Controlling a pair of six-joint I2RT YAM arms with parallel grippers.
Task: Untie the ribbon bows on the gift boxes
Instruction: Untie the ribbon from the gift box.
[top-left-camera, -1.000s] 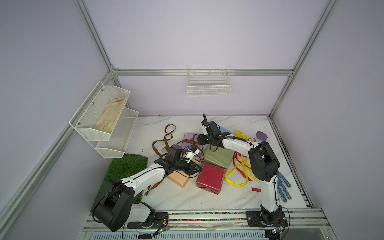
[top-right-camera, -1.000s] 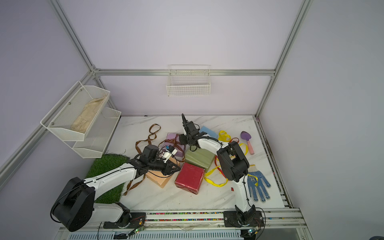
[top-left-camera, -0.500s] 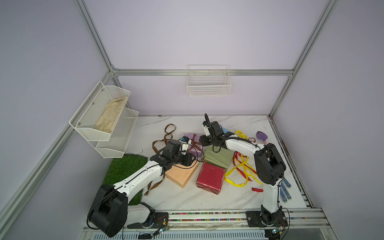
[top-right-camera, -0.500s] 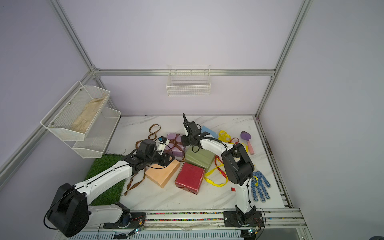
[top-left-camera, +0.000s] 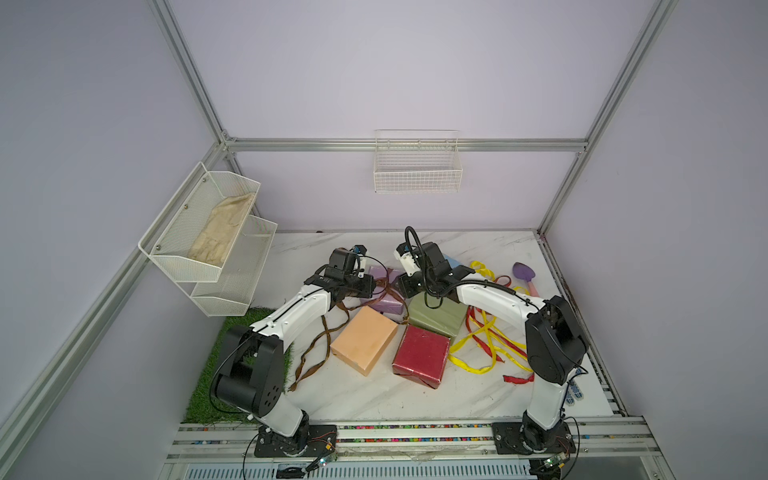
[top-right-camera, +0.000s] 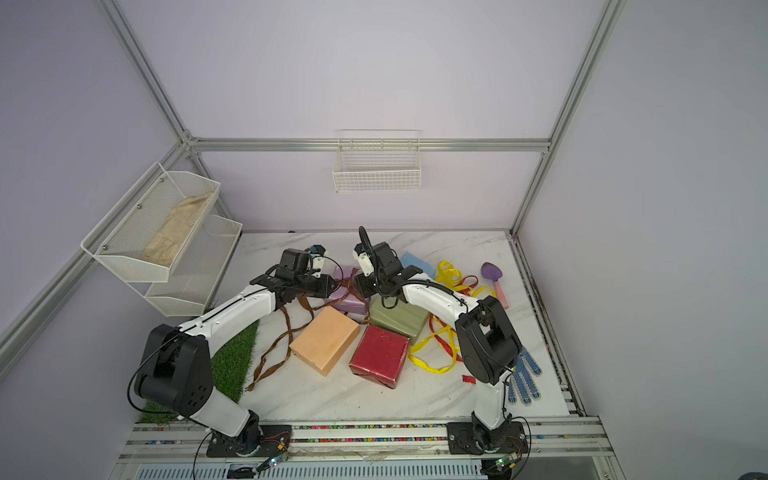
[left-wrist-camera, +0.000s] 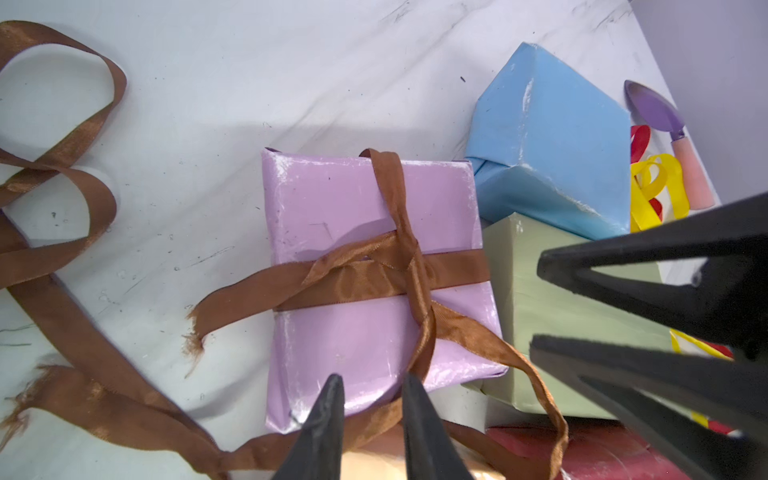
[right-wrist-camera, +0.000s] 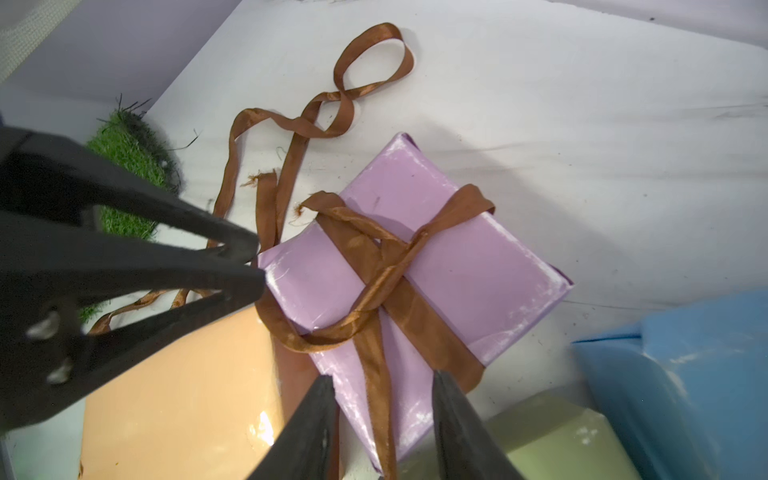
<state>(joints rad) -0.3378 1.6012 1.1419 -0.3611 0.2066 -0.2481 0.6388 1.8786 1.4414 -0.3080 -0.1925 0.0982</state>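
Lilac box (left-wrist-camera: 353, 199): flat on the bench (top-left-camera: 374, 399), back of the middle, right between the two arms' tips. The olive box is just beside it and the peach box just in front.
Brown ribbon (left-wrist-camera: 365, 274): wrapped both ways round the lilac box and twisted into a slack knot where the bands cross. One frayed end trails off a side onto the bench, and a loose loop droops over the edge nearest the peach box.
Left claw (left-wrist-camera: 371, 390): well above the lilac box's edge, its tips a narrow gap apart. The drooping loop runs below one tip, but I can't tell whether it touches.
Right claw (right-wrist-camera: 384, 382): spread wider, over the box's other end, with one ribbon strand lying in the gap between its tips and not pinched.
Other boxes: the peach box (top-left-camera: 365, 338), olive box (top-left-camera: 436, 318) and dark red box (top-left-camera: 420, 355) are bunched together in front. The light blue box (left-wrist-camera: 548, 137) is behind the olive one, touching it.
Loose ribbons: a loose brown ribbon (top-left-camera: 316, 349) snakes along the bench under the left arm. The yellow ribbons (top-left-camera: 486, 332) and a red ribbon (top-left-camera: 517, 378) lie tangled under the right arm.
Farther out: a purple scoop (top-left-camera: 524, 274) lies near the back right, a dotted glove (top-right-camera: 524, 376) by the right arm's base and a grass mat (top-right-camera: 235, 357) by the left arm.
Walls: a wire basket (top-left-camera: 417, 174) hangs on the back wall, and a two-tier basket (top-left-camera: 208, 245) on the left wall holds a beige cloth.
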